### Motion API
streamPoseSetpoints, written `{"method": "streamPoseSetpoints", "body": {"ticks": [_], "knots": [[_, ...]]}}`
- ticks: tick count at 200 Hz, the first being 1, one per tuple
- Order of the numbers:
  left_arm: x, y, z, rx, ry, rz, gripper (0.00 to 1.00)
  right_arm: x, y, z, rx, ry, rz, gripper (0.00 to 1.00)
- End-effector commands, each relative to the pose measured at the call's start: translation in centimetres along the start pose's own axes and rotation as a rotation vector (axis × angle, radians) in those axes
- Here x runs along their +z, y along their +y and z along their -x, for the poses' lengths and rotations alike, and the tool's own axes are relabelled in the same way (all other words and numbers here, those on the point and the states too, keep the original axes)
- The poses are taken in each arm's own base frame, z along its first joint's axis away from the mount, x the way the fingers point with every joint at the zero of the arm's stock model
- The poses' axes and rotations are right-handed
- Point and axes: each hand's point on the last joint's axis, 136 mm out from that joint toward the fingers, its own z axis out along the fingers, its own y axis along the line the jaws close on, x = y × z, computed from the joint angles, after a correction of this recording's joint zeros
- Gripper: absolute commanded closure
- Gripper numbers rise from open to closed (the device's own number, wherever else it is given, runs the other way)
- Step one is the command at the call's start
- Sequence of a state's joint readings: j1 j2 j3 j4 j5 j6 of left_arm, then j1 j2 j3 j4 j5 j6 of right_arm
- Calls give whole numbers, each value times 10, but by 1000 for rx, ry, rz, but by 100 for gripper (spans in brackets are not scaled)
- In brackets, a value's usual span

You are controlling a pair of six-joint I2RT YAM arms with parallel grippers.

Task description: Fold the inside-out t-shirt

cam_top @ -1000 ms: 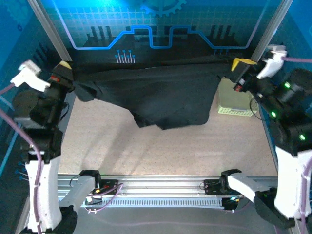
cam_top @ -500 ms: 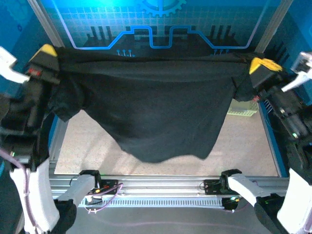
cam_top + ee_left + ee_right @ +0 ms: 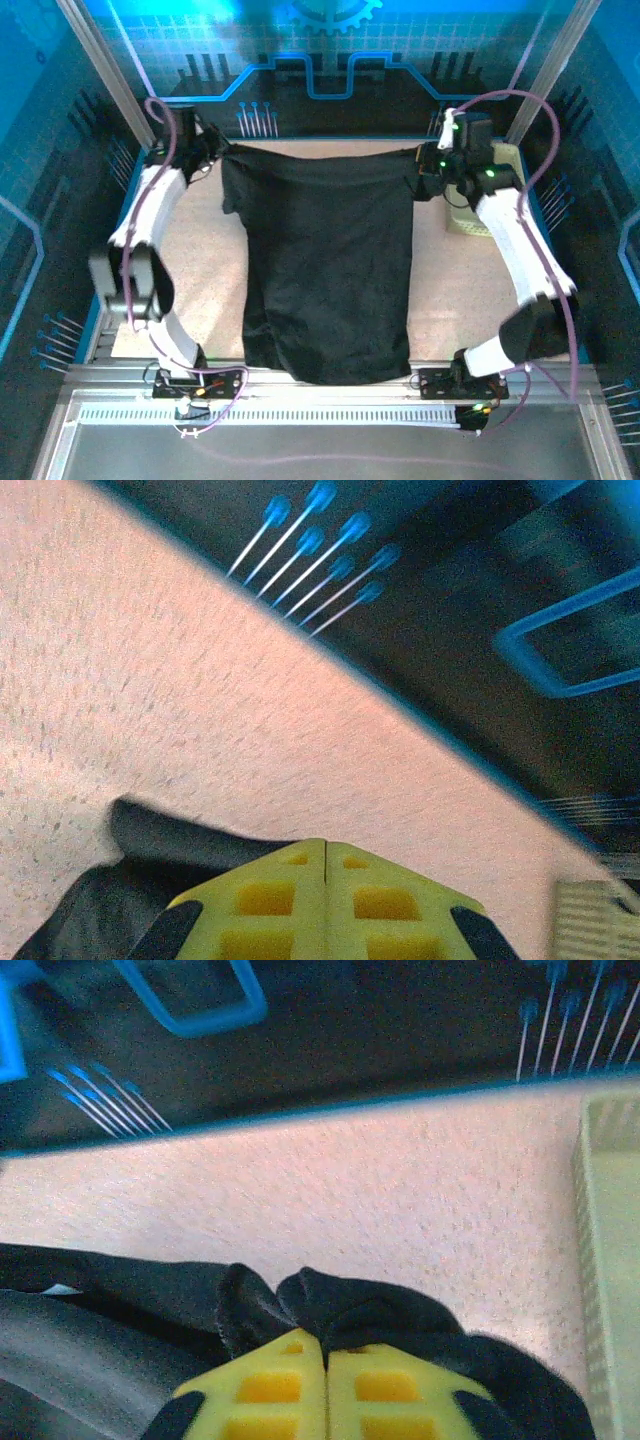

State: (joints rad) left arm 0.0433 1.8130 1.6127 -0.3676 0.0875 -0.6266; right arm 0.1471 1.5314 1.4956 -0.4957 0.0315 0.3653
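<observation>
The inside-out t-shirt (image 3: 330,260) hangs spread out from both grippers with its lower part on the table, plain black, reaching from the far edge to the near edge. My left gripper (image 3: 212,162) sits at its far-left corner. In the left wrist view its yellow fingers (image 3: 325,845) are pressed together, with black fabric (image 3: 90,910) running in under them from the left. My right gripper (image 3: 425,172) is at the far-right corner. Its fingers (image 3: 325,1338) are shut, with a bunched fold of the shirt (image 3: 380,1310) pinched at their tips.
A pale yellow-green basket (image 3: 466,220) stands at the far right, just beyond the right gripper, and its wall (image 3: 610,1250) is close on that side. The dark back wall (image 3: 320,105) rises right behind both grippers. The speckled tabletop (image 3: 200,260) is bare beside the shirt.
Both arms have swung down and away from the camera to the far edge. The shirt, which hung stretched in the air between them, is now lower, its far end still held up off the table.
</observation>
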Motion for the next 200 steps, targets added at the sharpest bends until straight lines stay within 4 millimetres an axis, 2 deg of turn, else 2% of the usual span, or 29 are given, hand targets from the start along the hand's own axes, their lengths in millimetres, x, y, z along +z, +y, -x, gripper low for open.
{"method": "streamPoseSetpoints", "body": {"ticks": [1,10,16,21,37,51,71,81,97,114,139,179,200], "knots": [[52,-2,6,14,17,-12,84,50,-33,18,55,-47,-95,60],[74,0,9,16,36,5,68,74,-45,16,77,-13,-130,42],[90,4,9,20,56,31,54,87,-53,15,92,12,-152,33],[102,7,10,26,69,50,46,97,-57,16,101,31,-163,29],[122,18,14,55,107,134,32,113,-69,20,108,78,-207,19],[116,15,28,86,91,176,19,110,-69,29,97,90,-230,17],[88,10,35,132,65,216,11,93,-56,28,67,89,-202,16],[68,5,35,150,42,229,10,84,-51,20,68,95,-187,16],[46,-2,20,172,29,198,10,74,-39,-2,88,129,-127,17],[41,-7,-5,194,52,152,12,77,-25,-32,102,189,-60,17],[61,-3,-41,177,164,130,22,98,-11,-68,81,285,-45,19],[102,24,-93,87,308,137,31,145,3,-126,138,464,11,23],[126,35,-112,66,357,143,34,165,3,-140,164,512,8,25]]}}
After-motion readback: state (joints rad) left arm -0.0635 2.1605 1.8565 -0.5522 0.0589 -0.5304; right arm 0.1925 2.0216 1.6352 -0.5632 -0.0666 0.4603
